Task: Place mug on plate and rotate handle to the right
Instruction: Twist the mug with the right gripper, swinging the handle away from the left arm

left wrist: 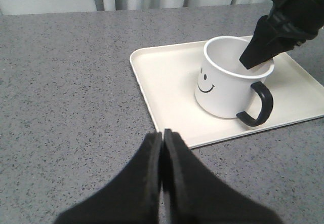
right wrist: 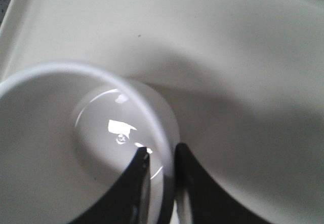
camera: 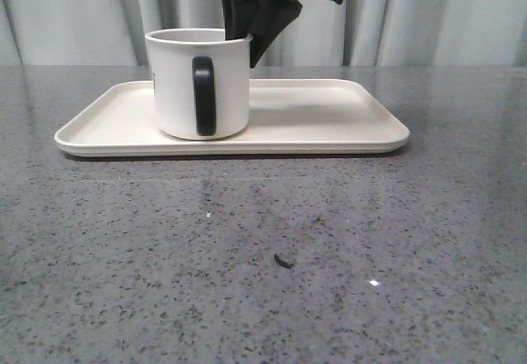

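Currently right gripper [right wrist: 159,165] pinches the mug [camera: 198,84] wall at frame centre-left, mug on plate [camera: 329,117], handle [camera: 203,96] facing camera; left gripper [left wrist: 162,148] closed, empty.

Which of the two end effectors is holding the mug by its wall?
The right end effector: its fingers straddle the mug rim, one inside and one outside. The left end effector is shut on nothing, apart from the plate.

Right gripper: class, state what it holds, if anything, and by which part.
The right gripper holds the mug by its rim wall, one finger inside, one outside. The mug stands on the plate.
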Tool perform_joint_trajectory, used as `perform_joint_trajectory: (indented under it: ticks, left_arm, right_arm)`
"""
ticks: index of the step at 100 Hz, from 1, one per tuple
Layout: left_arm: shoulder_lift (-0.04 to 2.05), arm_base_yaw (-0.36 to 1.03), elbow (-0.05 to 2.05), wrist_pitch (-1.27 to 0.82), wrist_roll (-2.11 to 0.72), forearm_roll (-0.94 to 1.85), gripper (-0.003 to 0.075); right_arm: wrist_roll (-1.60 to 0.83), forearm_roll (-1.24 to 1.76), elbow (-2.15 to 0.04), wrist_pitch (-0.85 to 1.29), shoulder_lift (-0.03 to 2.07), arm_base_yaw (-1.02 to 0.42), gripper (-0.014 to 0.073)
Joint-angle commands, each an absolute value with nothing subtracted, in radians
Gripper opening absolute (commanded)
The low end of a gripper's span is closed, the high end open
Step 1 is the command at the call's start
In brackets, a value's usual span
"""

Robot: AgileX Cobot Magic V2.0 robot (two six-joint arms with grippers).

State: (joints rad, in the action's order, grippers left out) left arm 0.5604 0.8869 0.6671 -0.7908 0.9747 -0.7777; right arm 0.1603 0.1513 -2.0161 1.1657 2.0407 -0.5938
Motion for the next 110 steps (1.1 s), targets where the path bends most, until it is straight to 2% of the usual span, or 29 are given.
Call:
perform_joint_trajectory:
  ticks: [1,7,33,61,87,110]
  left_arm:
    - [0.563,0.895,0.691,-0.737,0.983,-0.823,-0.0019]
    - [0.563,0.895,0.691,-0.737,0.983,-0.825,-0.0019]
    - [0.563,0.895,0.691,-0.737,0.983,-0.825,-0.0019]
    - [0.563,0.895,0.691,-0.737,0.983,-0.825,-0.0019]
    - [0.563,0.895,0.691,-0.737,0.983,-0.823,-0.0019]
    - [0.563,0.895,0.691,-0.737,0.983,-0.823,-0.0019]
  right_arm:
    - [0.164,0.152,-2.051,1.135,1.981,-0.589,-0.0013]
    - [0.164,0.152,-2.051,1.135,1.981,-0.589,-0.0074]
    - [0.121,0.150,-2.065,1.166,1.978,-0.589,-0.0062]
    - [-0.256,0.145,-2.176,1.291,1.979,-0.568,-0.0062]
    - [-0.628,0.143,-2.182,1.328,1.979,-0.567,-0.0063]
    - [-0.780,0.135,-2.182,1.319,1.979,-0.570,-0.0063]
